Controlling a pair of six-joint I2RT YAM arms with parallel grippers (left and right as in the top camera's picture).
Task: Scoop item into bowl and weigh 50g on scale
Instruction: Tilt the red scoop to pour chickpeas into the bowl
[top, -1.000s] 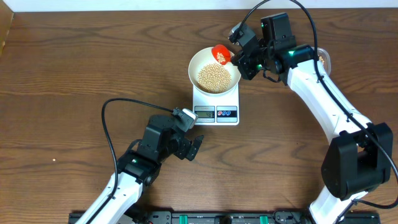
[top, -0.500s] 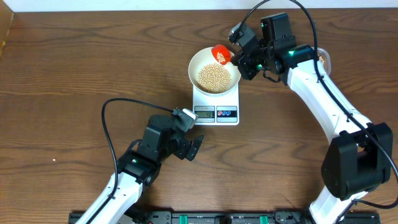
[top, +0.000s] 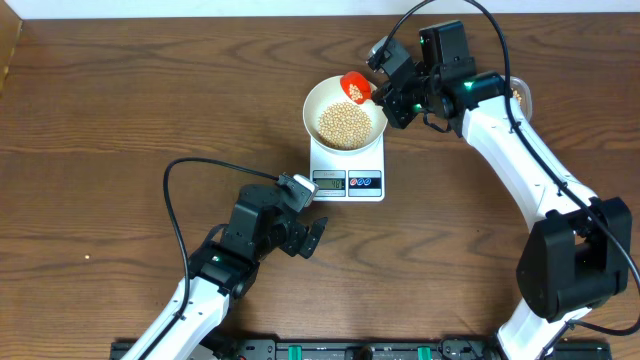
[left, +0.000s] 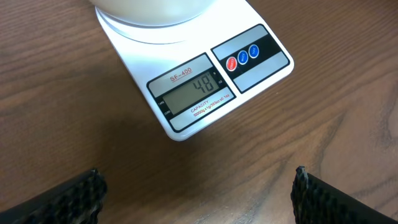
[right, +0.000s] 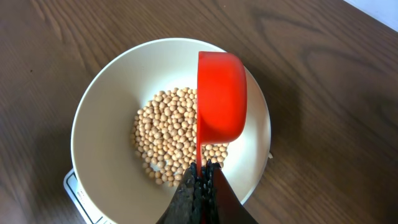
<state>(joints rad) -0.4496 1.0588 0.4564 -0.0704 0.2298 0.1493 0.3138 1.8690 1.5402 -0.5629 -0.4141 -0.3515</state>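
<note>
- The bowl (right: 102, 118) sits right on top of the scale (left: 134, 56), which is out on the wooden worktop (top: 120, 120).
- The beans (right: 168, 137) are piled in the middle of the bowl, with bare white all around the heap.
- The right fingers (right: 200, 186) are clenched tight on the handle of a red scoop (right: 221, 93). It's tipped over the bowl near the rim, and the overhead shot shows a few beans in it.
- The left fingers (top: 308, 240) are spread wide and grasping nothing, near the scale's front edge.
- The display (left: 193, 93) reads 48, with 3 round buttons (left: 242, 57) beside it: 1 red, 2 blue.
</note>
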